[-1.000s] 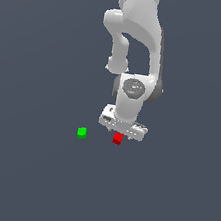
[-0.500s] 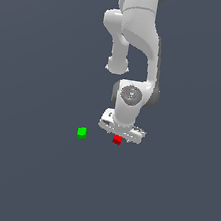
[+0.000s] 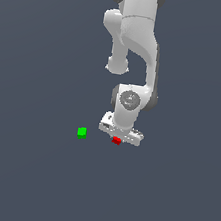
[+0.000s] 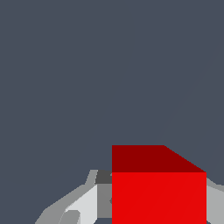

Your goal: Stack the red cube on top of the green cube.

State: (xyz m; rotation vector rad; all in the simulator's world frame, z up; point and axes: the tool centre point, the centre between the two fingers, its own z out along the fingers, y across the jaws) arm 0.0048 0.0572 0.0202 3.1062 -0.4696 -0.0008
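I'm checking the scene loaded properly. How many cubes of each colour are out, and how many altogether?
Red cube: 1
Green cube: 1
Total: 2 cubes

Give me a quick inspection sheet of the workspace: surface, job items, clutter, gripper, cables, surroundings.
Surface: plain dark grey floor, bare.
Red cube: on the surface, between the gripper's fingers; at the lower right of the wrist view.
Green cube: alone on the surface, toward the exterior view's left of the red cube, apart from it.
Clutter: nothing seen.
Gripper: low over the red cube, fingers at its sides; contact cannot be judged.
Cables: nothing seen.
Surroundings: nothing seen beyond the arm.
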